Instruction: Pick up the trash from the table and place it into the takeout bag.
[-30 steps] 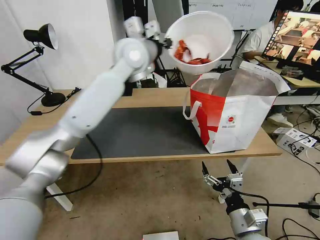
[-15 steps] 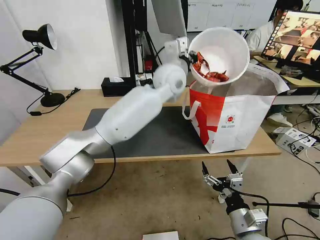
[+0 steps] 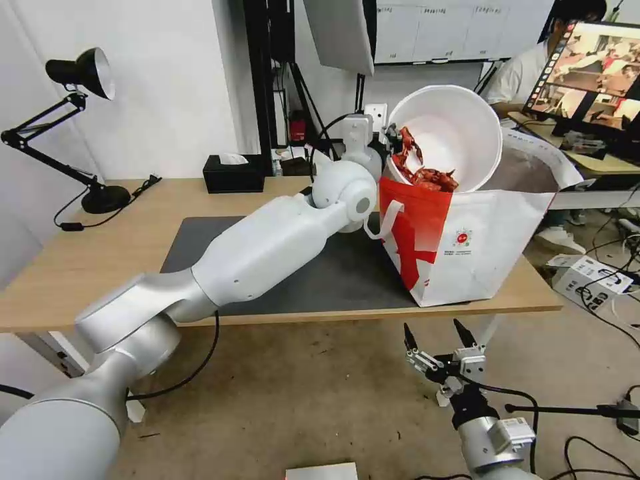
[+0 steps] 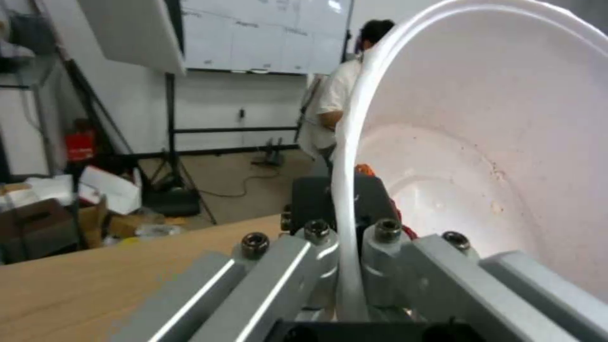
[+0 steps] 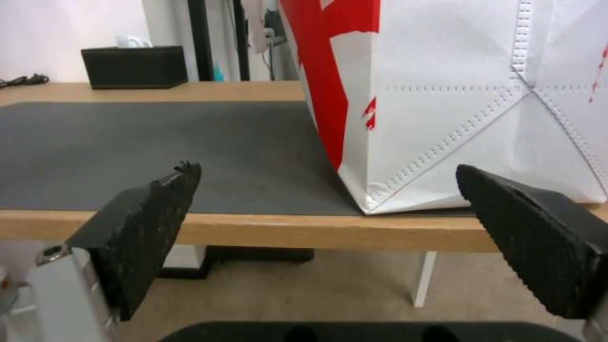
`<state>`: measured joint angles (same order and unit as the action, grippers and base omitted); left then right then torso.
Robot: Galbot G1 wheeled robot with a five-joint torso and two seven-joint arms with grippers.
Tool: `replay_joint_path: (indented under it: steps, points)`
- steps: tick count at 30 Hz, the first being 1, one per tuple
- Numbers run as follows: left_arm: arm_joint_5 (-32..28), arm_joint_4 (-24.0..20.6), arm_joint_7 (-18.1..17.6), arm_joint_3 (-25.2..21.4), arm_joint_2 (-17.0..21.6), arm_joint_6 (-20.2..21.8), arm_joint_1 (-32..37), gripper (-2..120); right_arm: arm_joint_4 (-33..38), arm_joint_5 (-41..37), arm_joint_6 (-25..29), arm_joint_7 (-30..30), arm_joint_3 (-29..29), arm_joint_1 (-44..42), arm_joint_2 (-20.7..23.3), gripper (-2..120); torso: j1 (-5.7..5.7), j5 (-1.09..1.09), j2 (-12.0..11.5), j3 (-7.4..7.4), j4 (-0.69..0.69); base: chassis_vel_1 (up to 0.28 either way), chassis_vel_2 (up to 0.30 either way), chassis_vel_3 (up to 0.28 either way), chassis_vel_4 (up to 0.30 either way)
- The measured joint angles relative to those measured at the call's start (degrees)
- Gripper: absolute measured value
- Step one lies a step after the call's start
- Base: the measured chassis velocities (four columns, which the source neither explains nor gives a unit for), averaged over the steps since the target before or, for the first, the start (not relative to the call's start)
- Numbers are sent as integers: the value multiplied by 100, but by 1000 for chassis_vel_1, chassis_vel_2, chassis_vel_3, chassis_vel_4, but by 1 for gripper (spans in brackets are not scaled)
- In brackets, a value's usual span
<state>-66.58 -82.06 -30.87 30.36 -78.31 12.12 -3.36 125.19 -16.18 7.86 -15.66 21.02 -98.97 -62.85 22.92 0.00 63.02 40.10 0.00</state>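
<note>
The white round bowl [image 3: 453,143] is tilted steeply on its side, its open face turned toward the camera, with red food scraps [image 3: 420,170] gathered at its lower rim. It sits in the mouth of the takeout bag [image 3: 480,240], its lower edge below the bag's top. The bag, white and red with a small round red logo and a white loop handle, stands upright near the right end of the light-wood table [image 3: 80,260], partly on the dark grey mat [image 3: 333,273], close to the front edge.
</note>
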Motion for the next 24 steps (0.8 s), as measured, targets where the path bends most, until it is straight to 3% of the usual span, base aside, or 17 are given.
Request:
replay_joint_path:
  steps: [7, 19, 24]
  points:
    - [-50, -27, 369, 48, 12, 106, -11, 0, 0, 0, 0, 0, 0, 0, 0, 100, 0, 0, 0, 0, 0, 0, 0, 0, 0]
    - [-17, -72, 666, 134, 44, 275, 22, 1, 0, 0, 0, 0, 0, 0, 0, 100, 0, 0, 0, 0, 0, 0, 0, 0, 0]
    - [-193, -204, 858, 198, 165, 331, 26, 21, 0, 0, 0, 0, 0, 0, 0, 100, 0, 0, 0, 0, 0, 0, 0, 0, 0]
